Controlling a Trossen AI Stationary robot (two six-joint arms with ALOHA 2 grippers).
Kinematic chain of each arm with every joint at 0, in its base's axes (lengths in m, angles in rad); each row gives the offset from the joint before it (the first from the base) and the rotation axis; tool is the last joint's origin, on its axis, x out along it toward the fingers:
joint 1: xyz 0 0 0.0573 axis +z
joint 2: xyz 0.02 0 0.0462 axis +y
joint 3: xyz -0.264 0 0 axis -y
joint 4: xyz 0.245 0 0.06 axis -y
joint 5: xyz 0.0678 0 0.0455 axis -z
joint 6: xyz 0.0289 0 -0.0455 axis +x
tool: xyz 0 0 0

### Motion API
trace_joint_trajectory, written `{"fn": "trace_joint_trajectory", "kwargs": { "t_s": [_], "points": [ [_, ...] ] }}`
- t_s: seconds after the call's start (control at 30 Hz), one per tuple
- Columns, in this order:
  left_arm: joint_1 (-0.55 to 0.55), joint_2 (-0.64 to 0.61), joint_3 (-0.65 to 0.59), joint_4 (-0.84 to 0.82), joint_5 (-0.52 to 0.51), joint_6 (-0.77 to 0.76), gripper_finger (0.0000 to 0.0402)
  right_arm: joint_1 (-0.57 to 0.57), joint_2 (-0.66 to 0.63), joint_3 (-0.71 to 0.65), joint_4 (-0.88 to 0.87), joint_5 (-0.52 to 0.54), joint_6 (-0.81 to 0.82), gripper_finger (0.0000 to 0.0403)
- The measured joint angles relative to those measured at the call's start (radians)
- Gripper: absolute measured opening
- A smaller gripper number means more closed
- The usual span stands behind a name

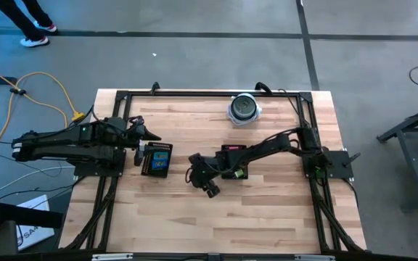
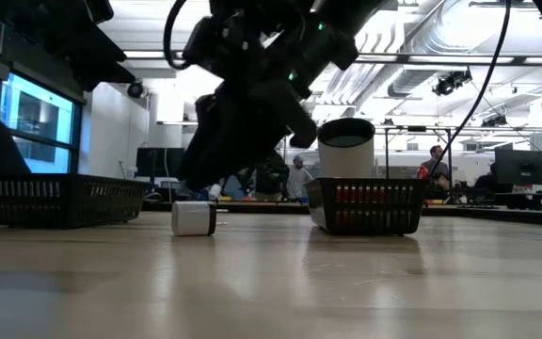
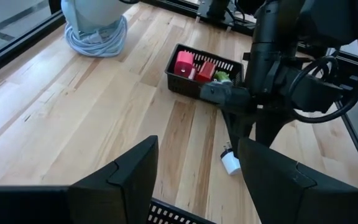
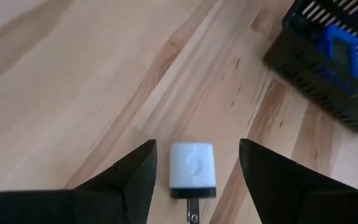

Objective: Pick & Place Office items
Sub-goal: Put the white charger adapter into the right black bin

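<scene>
White item's (image 4: 192,166) plug end cut off at frame edge; blue pieces (image 4: 347,46) in the tray (image 4: 303,68) blurred, half out of frame.

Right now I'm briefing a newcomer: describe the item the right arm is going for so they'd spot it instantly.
Find the wooden table, then the two black mesh trays: left tray, right tray. On the bare wood between them, under the open right gripper, lies a white charger block with a dark end. Apart from the round container with the coiled cable, it is the only item lying outside the trays.
</scene>
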Motion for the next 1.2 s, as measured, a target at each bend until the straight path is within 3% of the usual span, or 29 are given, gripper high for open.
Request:
{"fn": "trace_joint_trajectory", "kwargs": {
  "t_s": [0.67, 1.2],
  "points": [
    [0.000, 0.000, 0.000, 0.004, 0.000, 0.000, 0.0216, -0.036, 0.079, 0.000, 0.030, -0.080, 0.070, 0.0215],
    [0.000, 0.000, 0.000, 0.007, 0.000, 0.000, 0.0216, -0.036, 0.080, 0.000, 0.031, -0.079, 0.070, 0.0215]
  ]
}}
